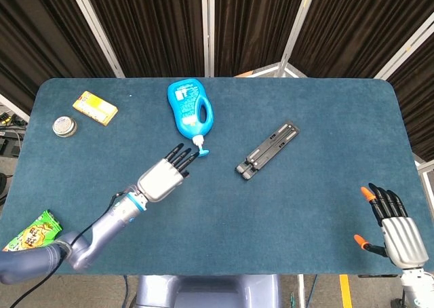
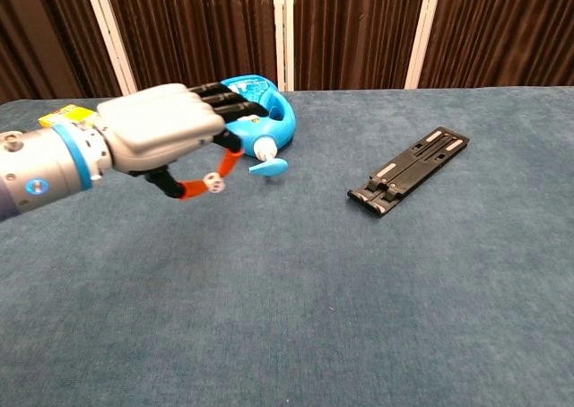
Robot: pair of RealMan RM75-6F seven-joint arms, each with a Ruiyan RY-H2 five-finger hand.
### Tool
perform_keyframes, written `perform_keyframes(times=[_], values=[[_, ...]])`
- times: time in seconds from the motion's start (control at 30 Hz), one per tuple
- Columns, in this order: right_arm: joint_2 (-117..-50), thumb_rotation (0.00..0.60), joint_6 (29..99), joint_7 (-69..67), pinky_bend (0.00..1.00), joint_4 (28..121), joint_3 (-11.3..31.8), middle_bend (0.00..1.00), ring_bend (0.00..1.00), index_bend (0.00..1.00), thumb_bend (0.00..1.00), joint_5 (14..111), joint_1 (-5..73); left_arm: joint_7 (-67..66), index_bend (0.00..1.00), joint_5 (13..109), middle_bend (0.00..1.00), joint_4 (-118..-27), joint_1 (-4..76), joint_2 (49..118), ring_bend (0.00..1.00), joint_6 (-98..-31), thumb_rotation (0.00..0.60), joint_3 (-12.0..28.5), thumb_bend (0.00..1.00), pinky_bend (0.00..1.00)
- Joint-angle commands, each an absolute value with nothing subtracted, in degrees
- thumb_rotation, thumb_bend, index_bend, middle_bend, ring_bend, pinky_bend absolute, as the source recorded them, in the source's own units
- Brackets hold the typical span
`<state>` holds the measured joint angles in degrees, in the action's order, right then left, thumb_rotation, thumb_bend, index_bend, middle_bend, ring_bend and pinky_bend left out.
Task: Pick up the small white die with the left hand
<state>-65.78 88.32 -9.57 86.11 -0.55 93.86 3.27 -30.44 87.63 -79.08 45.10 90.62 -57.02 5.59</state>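
Observation:
The small white die is pinched between the orange-tipped thumb and a finger of my left hand, which holds it well above the blue tabletop. In the head view the left hand is palm down near the table's middle left, and the die is hidden beneath it. My right hand stays at the front right corner with its fingers spread and nothing in it; the chest view does not show it.
A blue pump bottle lies just beyond the left hand. A black folded stand lies to the right of the centre. A yellow box and a round tin sit at the far left, a green packet at the front left edge.

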Motion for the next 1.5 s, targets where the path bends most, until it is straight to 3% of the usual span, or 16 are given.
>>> perform_keyframes(times=[0.03,0.2,0.47,0.63,0.73,1.03,1.23,1.5], values=[[-65.65,0.600,88.54,-9.73,0.00,86.17,-0.55,0.00,0.00,0.00,0.08,93.93,3.19,-32.39,0.44,86.17,0.00,-80.53,45.40,91.08,0.00,-56.58,0.600,6.21,0.41,0.00],[-65.51,0.600,88.66,-9.76,0.00,86.25,-0.59,0.00,0.00,0.00,0.08,94.01,3.09,-33.86,0.35,84.83,0.00,-81.57,45.19,90.24,0.00,-56.78,0.600,6.50,0.35,0.00],[-65.75,0.600,88.46,-9.19,0.00,86.26,-0.69,0.00,0.00,0.00,0.08,94.07,3.09,-32.45,0.34,84.13,0.00,-82.33,43.76,88.67,0.00,-58.68,0.600,6.07,0.35,0.00],[-65.76,0.600,88.46,-9.14,0.00,86.26,-0.62,0.00,0.00,0.00,0.08,93.93,3.06,-30.42,0.28,84.57,0.00,-82.99,41.58,87.51,0.00,-61.47,0.600,4.91,0.35,0.00],[-65.70,0.600,88.37,-9.20,0.00,86.27,-0.56,0.00,0.00,0.00,0.08,93.82,3.09,-29.45,0.23,85.07,0.00,-84.37,38.38,86.20,0.00,-65.59,0.600,3.46,0.35,0.00],[-66.33,0.600,88.18,-7.98,0.00,86.21,-0.74,0.00,0.00,0.00,0.08,94.26,3.19,-27.06,0.06,85.46,0.00,-89.53,18.02,81.16,0.00,-90.08,0.600,-4.15,0.27,0.00],[-66.64,0.600,88.54,-6.87,0.00,86.62,-0.90,0.00,0.00,0.00,0.08,94.93,3.15,-24.63,0.00,86.29,0.00,-90.32,10.26,78.68,0.00,-96.89,0.600,-7.29,0.19,0.00],[-66.74,0.600,88.55,-6.19,0.00,87.06,-1.26,0.00,0.00,0.00,0.08,95.84,3.28,-23.69,0.00,86.66,0.00,-89.41,6.14,78.20,0.00,-99.54,0.600,-7.21,0.18,0.00]])
